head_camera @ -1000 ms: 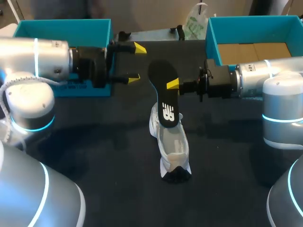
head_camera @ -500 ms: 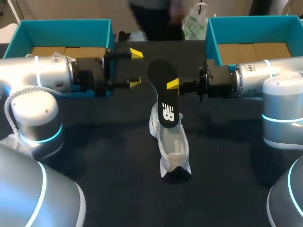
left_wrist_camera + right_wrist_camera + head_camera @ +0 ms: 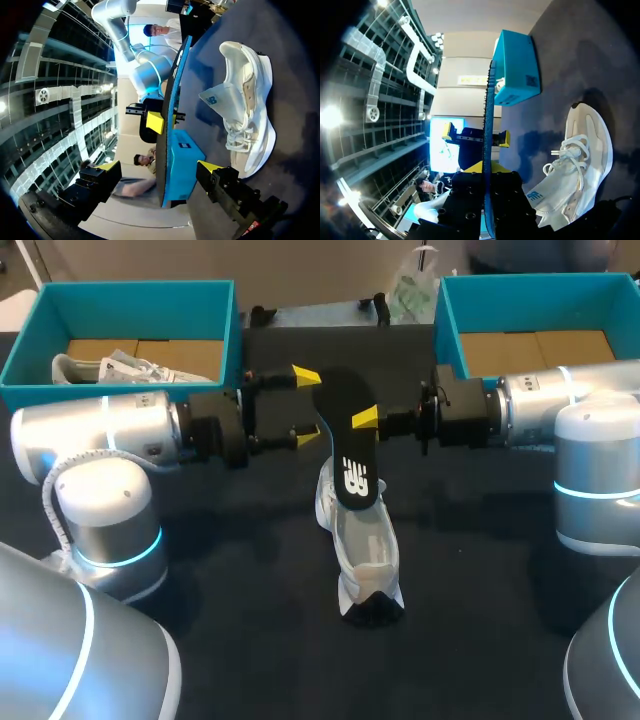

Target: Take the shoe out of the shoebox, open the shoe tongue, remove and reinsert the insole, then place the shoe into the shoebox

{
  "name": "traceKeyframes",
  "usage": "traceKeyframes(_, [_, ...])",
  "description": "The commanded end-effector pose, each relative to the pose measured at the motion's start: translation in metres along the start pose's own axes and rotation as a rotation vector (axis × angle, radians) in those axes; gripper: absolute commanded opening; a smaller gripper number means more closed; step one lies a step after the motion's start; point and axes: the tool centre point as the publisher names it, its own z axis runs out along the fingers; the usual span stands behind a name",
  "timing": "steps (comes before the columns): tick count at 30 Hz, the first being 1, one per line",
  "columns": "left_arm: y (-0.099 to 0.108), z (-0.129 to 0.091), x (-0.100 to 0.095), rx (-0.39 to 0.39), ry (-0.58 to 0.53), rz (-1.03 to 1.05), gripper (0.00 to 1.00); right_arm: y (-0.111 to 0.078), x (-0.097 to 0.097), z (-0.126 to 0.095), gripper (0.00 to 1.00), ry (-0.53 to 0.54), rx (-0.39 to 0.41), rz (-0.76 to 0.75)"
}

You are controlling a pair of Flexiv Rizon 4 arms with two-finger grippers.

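A white shoe [image 3: 362, 550] lies on the dark table, heel toward me, also seen in the wrist views [image 3: 247, 110] [image 3: 580, 160]. Above its toe end my right gripper [image 3: 367, 420] is shut on a black insole [image 3: 345, 440], held flat, face up. My left gripper [image 3: 306, 407] stands open at the insole's other side. In the left wrist view the insole [image 3: 167, 125] shows edge-on between its open fingers [image 3: 159, 166], apart from both. The right wrist view shows the insole [image 3: 489, 100] running out from its own shut fingers [image 3: 487, 170] toward the left gripper [image 3: 476, 135].
A teal shoebox [image 3: 130, 292] at the back left holds another white shoe [image 3: 120, 368]. A second teal box [image 3: 447, 330] stands at the back right, behind my right arm. A plastic bag [image 3: 412, 290] sits at the table's far edge.
My left arm has come down, bringing its open fingers around the insole's edge. The right gripper, the insole and the shoe have stayed put.
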Motion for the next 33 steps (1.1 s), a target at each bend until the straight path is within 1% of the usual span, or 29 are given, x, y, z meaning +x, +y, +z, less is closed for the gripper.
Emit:
traceKeyframes(1, [-0.001,0.018,0.004,-0.007,-0.016,0.0,1.0,-0.001,-0.001,0.001,0.0,0.001,-0.003,0.0])
traceKeyframes(6, [-0.006,0.026,0.006,0.006,-0.026,-0.001,1.0,-0.001,-0.001,0.001,0.0,0.001,-0.003,0.0])
traceKeyframes(9, [-0.01,0.029,0.008,0.016,-0.025,-0.003,0.96,-0.002,-0.001,0.001,0.0,0.0,-0.005,0.002])
traceKeyframes(13, [-0.013,0.031,0.011,0.023,-0.021,-0.006,0.96,-0.006,-0.003,0.0,0.0,-0.004,-0.008,0.007])
traceKeyframes(16, [-0.015,0.031,0.011,0.025,-0.019,-0.006,0.87,-0.01,-0.005,-0.001,0.0,-0.004,-0.013,0.016])
traceKeyframes(18, [-0.016,0.031,0.012,0.027,-0.016,-0.009,0.84,-0.011,-0.005,-0.001,0.0,-0.004,-0.016,0.021])
traceKeyframes(19, [-0.017,0.031,0.012,0.027,-0.016,-0.009,0.78,-0.012,-0.005,-0.001,0.0,-0.004,-0.019,0.026])
traceKeyframes(25, [-0.02,0.032,0.015,0.032,-0.007,-0.027,0.69,-0.014,-0.007,-0.001,0.0,0.003,-0.024,0.033])
traceKeyframes(26, [-0.02,0.032,0.015,0.033,-0.008,-0.03,0.66,-0.014,-0.007,-0.001,0.0,0.003,-0.024,0.033])
traceKeyframes(27, [-0.021,0.033,0.016,0.034,-0.008,-0.031,0.66,-0.014,-0.007,-0.001,0.0,0.003,-0.024,0.033])
traceKeyframes(29, [-0.022,0.035,0.016,0.037,-0.006,-0.035,0.59,-0.014,-0.007,-0.001,0.0,0.003,-0.024,0.033])
traceKeyframes(31, [-0.024,0.036,0.016,0.041,-0.002,-0.033,0.56,-0.014,-0.007,-0.001,0.0,0.003,-0.024,0.033])
traceKeyframes(33, [-0.025,0.037,0.016,0.043,0.001,-0.031,0.5,-0.014,-0.007,-0.001,0.0,0.003,-0.024,0.033])
